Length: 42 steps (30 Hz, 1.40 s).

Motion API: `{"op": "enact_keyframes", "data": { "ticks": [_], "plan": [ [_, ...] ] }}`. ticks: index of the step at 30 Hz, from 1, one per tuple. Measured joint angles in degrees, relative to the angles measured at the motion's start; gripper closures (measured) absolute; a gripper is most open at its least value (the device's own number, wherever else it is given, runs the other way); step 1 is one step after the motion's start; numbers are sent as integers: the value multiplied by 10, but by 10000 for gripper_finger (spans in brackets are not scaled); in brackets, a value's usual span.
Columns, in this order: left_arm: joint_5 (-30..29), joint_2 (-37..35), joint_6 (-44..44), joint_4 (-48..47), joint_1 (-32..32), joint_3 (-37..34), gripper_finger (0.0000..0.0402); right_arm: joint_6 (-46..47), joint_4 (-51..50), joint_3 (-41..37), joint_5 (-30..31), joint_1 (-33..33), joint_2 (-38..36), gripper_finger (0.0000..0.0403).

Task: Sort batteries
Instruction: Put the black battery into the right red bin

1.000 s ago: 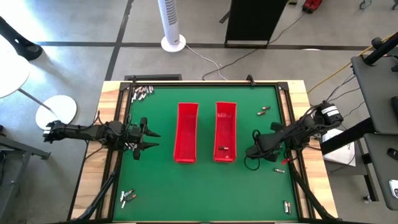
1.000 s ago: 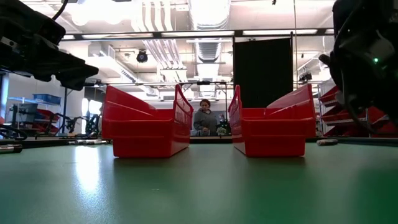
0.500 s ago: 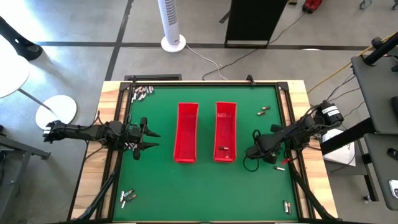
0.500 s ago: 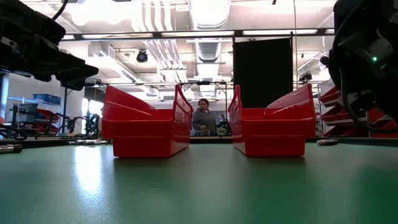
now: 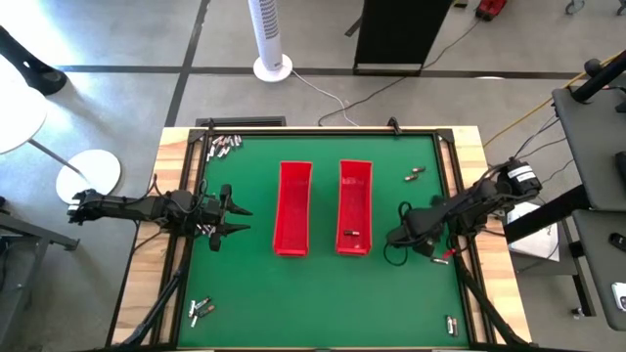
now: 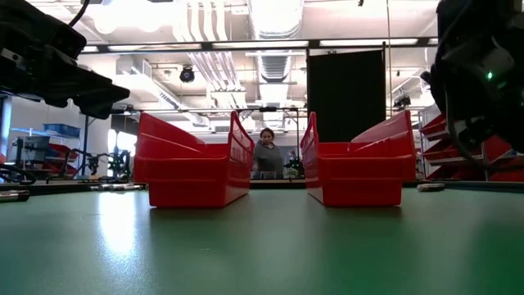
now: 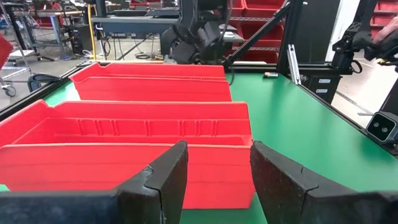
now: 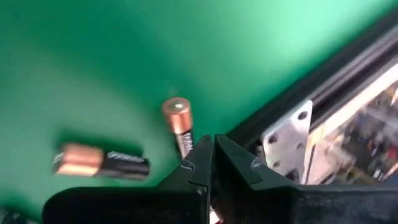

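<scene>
Two small copper-topped black cylindrical batteries (image 8: 177, 127) lie on the green desk (image 5: 293, 293) by its right rail. My right hand (image 8: 211, 163) looks pinched onto one; I'd lift straight. My left hand (image 7: 214, 177) waits open, empty.

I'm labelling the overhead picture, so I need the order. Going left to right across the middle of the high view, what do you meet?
Left end effector → left red tray → right red tray, with a battery inside → right end effector → batteries near the table's right edge.
</scene>
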Motion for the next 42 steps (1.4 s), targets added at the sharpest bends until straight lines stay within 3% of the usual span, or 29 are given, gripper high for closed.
{"op": "enact_keyframes", "data": {
  "ticks": [7,23,28,42],
  "plan": [
    [0,0,0,0,0,0,247,61,21,-29,14,0,12,390],
    [0,0,0,0,0,0,247,48,67,-30,4,1,24,390],
    [0,1,0,0,0,0,247,33,66,-5,-48,13,23,390],
    [0,2,0,0,0,0,247,39,1,75,-73,65,22,390]
  ]
}}
